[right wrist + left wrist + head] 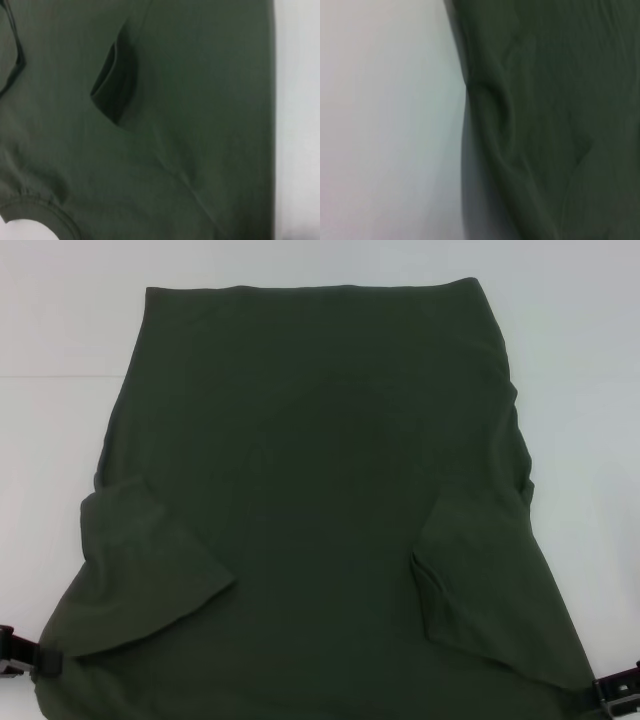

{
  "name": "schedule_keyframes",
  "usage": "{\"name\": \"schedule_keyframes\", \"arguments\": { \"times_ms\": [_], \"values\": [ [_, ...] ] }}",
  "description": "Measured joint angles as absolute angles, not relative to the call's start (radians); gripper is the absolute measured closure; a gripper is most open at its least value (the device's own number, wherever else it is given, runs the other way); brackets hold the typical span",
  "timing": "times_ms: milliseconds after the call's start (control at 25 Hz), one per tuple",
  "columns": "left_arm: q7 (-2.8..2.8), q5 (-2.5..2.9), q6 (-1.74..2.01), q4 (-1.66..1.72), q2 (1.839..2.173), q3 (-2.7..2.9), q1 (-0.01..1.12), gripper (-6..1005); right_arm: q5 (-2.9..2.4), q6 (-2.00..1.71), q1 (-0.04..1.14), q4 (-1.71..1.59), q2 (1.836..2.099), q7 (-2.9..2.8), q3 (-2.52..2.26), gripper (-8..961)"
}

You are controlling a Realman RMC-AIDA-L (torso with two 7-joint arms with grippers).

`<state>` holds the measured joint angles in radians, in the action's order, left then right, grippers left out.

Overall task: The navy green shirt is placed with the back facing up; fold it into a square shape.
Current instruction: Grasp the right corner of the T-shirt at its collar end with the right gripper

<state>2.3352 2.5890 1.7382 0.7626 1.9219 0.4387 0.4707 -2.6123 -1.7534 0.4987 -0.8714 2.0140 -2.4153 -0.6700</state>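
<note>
Both grippers, left (25, 652) and right (615, 695), sit at the shirt's (320, 490) near corners on the table (60, 360), left closed, right finger state unreadable; sleeves folded inward, fabric soft, limp, likely light, best pinched at those corners.

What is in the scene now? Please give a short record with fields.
garment: navy green shirt, lying flat
sleeves: both folded inward over the body
lettering: none showing
surface: white table
left end effector: at the shirt's near left corner
right end effector: at the shirt's near right corner
fold state: not yet a square
</note>
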Motion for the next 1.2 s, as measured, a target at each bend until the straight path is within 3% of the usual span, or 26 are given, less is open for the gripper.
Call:
{"name": "schedule_keyframes", "arguments": {
  "times_ms": [720,1200],
  "values": [
    [2.335,2.588,1.737,0.762,1.923,0.439,0.471,969,-2.607,-1.757,0.548,-0.870,2.063,-2.416,-0.700,195],
    [2.332,2.588,1.741,0.763,1.925,0.439,0.471,970,-2.614,-1.735,0.554,-0.874,2.071,-2.433,-0.707,266]
  ]
}}
